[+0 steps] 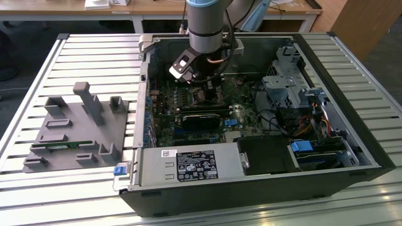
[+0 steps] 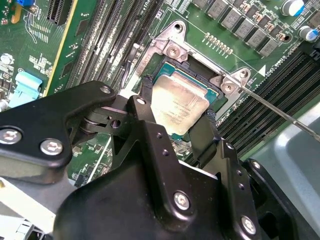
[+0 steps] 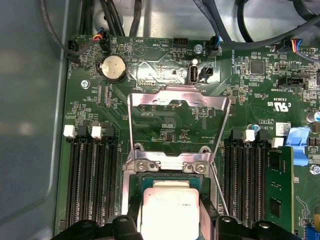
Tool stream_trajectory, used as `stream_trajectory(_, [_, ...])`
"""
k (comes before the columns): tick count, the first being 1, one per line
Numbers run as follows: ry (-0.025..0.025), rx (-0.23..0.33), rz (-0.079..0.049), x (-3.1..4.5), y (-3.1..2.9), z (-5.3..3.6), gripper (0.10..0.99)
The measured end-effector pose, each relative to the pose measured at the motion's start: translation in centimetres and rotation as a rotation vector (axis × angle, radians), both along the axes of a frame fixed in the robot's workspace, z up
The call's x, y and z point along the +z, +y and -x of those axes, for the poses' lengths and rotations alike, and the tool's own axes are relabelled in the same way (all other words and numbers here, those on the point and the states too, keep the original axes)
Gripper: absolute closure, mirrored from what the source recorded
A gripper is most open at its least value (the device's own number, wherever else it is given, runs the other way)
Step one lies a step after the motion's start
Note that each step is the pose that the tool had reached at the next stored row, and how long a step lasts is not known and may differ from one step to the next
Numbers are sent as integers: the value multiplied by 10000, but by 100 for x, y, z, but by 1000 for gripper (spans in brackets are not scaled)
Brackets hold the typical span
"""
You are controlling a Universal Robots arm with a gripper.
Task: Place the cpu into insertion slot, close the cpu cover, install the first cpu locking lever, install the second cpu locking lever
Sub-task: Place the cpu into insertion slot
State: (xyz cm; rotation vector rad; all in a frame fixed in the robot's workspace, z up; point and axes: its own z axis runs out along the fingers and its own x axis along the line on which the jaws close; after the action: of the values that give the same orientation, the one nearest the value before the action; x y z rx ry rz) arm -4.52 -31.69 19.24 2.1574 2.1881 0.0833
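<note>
Arm is down inside the open PC case (image 1: 251, 193), which sits on the slatted metal surface (image 1: 94, 52).

The gripper (image 2: 175, 116) is clenched on the cpu (image 2: 181, 100). Its two black fingers (image 2: 146, 117) pinch opposite edges. That leaves the flat top free and holds the chip level and square to the insertion slot (image 2: 170, 67).

The cpu is right over the slot, within the outline of its black frame. I can't tell whether it's bottomed out on the pin field or just above it.

The cpu cover (image 3: 150, 96) is swung up and back on its hinge, clear of the slot, so nothing blocks the way straight down. A locking lever (image 3: 219, 187) is unhooked too. It's a thin wire rod angling out beside the socket in both wrist views.

Materials:
- **cpu:** dull silver-grey metal lid, flat, with softened corners and a green substrate lip around it.
- **Cover:** thin bright stamped steel with a large window in the middle. The hinge end is held by two screws.
- **motherboard (image 3: 240, 107):** glossy green. Long black ribbed memory slots (image 3: 92, 185) flank the socket on both sides.
- **Gripper fingers:** matte black and rigid-looking, bolted on with silver screws.

A grey moulded fixture (image 1: 75, 136) sits on the surface at the exterior view's left, close beside the case.
</note>
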Motion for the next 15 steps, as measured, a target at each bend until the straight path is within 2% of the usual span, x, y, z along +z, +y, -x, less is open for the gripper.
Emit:
stream_trajectory(12, [-3, 1, -5, -4, 1, -1, 533])
stream_trajectory(13, [-2, 0, -3, -4, 1, -1, 471])
stream_trajectory(15, [-4, 1, -5, -1, 1, -1, 471])
